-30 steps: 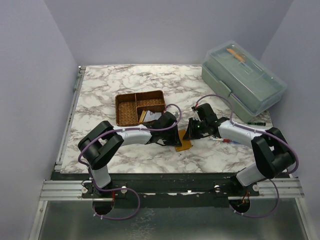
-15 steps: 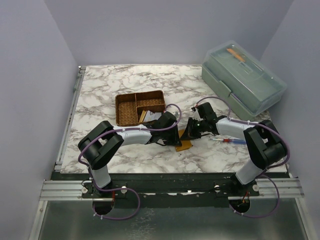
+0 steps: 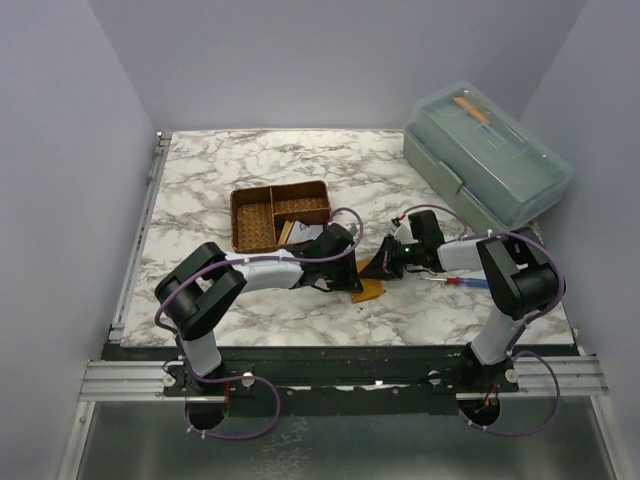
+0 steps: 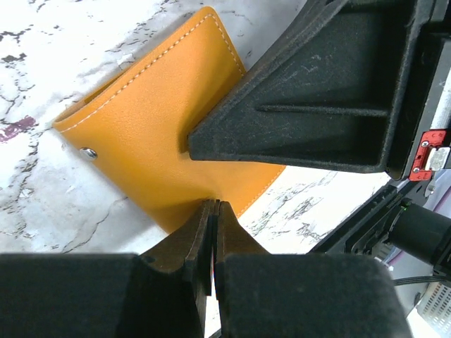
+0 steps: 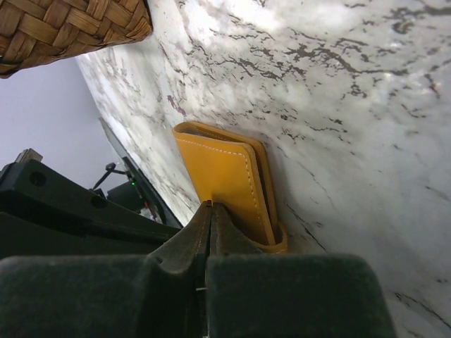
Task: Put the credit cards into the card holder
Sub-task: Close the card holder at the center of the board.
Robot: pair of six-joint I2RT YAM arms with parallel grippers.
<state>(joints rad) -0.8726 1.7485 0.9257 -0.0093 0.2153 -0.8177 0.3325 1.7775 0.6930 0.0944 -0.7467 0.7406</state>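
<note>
The orange-tan card holder (image 3: 369, 291) lies on the marble table between the two grippers. In the left wrist view it (image 4: 155, 134) lies flat with a snap stud. My left gripper (image 4: 213, 205) is shut, its tips pinching the holder's near edge. In the right wrist view the holder (image 5: 225, 179) shows two flaps slightly apart. My right gripper (image 5: 210, 205) is shut on the edge of the outer flap. Credit cards (image 3: 300, 232), white and yellowish, sit in the woven basket, partly hidden by my left arm.
The brown woven divided basket (image 3: 262, 216) stands just behind my left gripper; its corner shows in the right wrist view (image 5: 70, 28). A large grey-green lidded box (image 3: 487, 165) fills the back right. A red-and-blue screwdriver (image 3: 460, 283) lies right of the holder.
My right arm has folded in, its elbow swinging left, and its gripper has dropped slightly at the card holder. The left arm has stayed put.
</note>
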